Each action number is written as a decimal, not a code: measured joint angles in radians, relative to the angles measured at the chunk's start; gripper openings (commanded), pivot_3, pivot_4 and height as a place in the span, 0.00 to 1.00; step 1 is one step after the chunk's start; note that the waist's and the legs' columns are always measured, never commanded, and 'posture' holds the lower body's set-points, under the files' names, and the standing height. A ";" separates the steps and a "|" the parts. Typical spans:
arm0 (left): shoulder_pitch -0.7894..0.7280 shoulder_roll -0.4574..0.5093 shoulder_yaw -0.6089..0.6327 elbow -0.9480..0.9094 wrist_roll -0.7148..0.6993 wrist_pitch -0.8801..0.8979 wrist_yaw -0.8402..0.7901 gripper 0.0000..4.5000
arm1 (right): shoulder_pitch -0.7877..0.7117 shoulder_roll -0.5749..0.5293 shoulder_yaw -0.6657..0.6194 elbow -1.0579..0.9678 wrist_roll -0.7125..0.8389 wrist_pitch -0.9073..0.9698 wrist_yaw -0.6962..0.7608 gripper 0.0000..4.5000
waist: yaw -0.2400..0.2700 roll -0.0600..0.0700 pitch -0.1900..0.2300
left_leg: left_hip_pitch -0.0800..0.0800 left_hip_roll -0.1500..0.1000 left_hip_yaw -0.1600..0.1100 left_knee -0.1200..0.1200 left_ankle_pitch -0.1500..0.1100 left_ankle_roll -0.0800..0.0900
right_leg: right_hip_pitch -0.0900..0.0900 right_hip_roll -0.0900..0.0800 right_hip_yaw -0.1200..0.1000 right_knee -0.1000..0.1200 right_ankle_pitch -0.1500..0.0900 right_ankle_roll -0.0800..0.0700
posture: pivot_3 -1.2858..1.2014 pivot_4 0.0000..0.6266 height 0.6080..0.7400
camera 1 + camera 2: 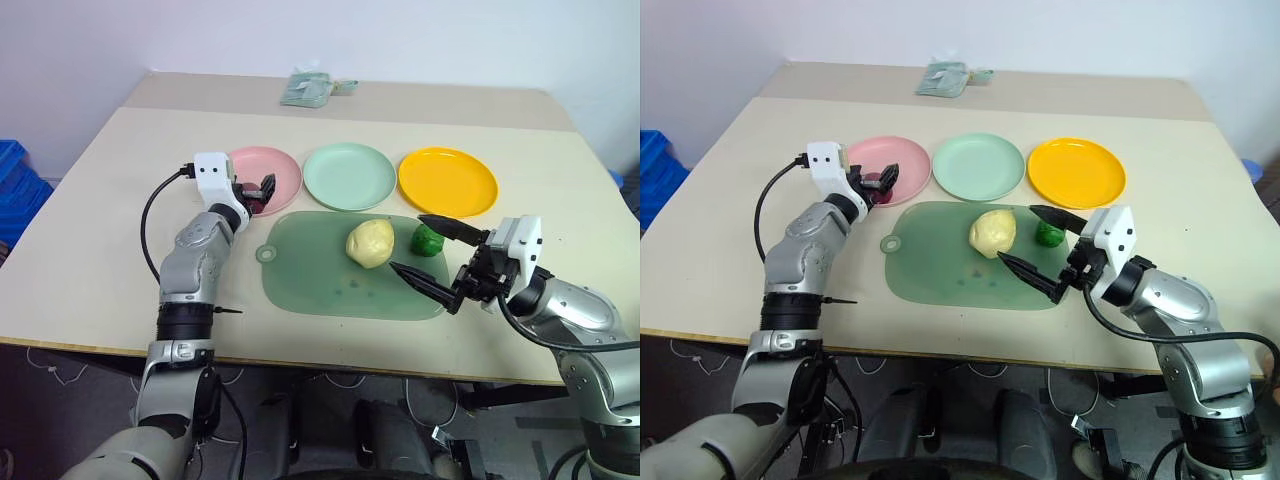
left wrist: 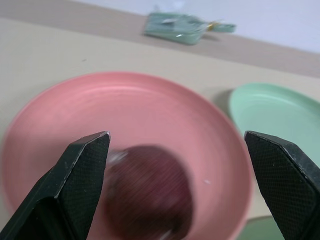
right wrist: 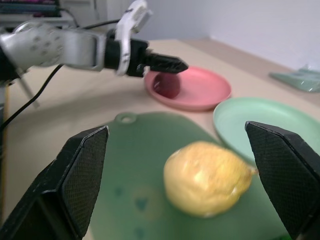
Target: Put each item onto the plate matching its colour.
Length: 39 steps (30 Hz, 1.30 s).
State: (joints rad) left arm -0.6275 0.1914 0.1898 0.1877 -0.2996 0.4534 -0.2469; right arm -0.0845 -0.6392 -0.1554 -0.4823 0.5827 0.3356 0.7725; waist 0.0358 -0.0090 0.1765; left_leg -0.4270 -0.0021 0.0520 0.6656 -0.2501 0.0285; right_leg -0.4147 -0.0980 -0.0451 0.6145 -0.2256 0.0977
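Yellow lump (image 1: 370, 243) sits on the green mat (image 1: 310, 275), below my right tool (image 1: 432, 256)'s wide-open jaws; it looks firm, bumpy, light, so I'd pinch its broad middle. Left tool (image 1: 262, 189) hangs released over the dark red lump (image 3: 166, 85) on the pink plate (image 1: 285, 168).

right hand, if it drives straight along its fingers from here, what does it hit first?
Most likely the left arm, passing over the yellow lump on the green mat. The right hand stands open and the lump sits low and right of centre between its fingers in the wrist view. Depth is unclear, but nothing shows nearer in that line.
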 measured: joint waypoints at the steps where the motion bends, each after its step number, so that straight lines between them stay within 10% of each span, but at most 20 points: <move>1: 0.027 0.014 0.000 -0.039 -0.021 0.005 -0.034 0.98 | -0.013 0.004 0.009 0.005 -0.004 0.002 -0.005 1.00 | 0.000 0.000 0.000 | 0.000 0.000 0.000 0.000 0.000 0.000 | 0.000 -0.001 0.000 0.000 -0.001 -0.002 | 0.52 0.24 1.00; 25: 0.554 0.572 -0.044 -0.550 -0.342 0.036 -0.908 0.98 | -0.217 0.104 0.244 0.179 -0.207 0.184 -0.153 1.00 | -0.048 0.004 0.001 | -0.002 0.000 0.001 -0.006 -0.002 -0.004 | -0.010 -0.006 0.003 -0.001 -0.002 -0.005 | 0.52 0.24 1.00; 39: 0.655 0.613 0.027 -0.587 -0.369 -0.051 -1.017 0.98 | -0.325 0.149 0.263 0.250 -0.224 0.292 -0.150 1.00 | -0.051 0.005 0.001 | -0.002 -0.001 0.001 -0.008 -0.002 -0.005 | -0.012 -0.007 0.003 -0.002 -0.002 -0.005 | 0.52 0.24 1.00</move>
State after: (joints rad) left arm 0.0271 0.8040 0.2168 -0.3991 -0.6684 0.4028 -1.2642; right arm -0.4093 -0.4903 0.1081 -0.2319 0.3590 0.6273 0.6224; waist -0.0153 -0.0043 0.1777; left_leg -0.4292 -0.0028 0.0532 0.6576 -0.2521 0.0238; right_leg -0.4265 -0.1051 -0.0417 0.6126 -0.2280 0.0924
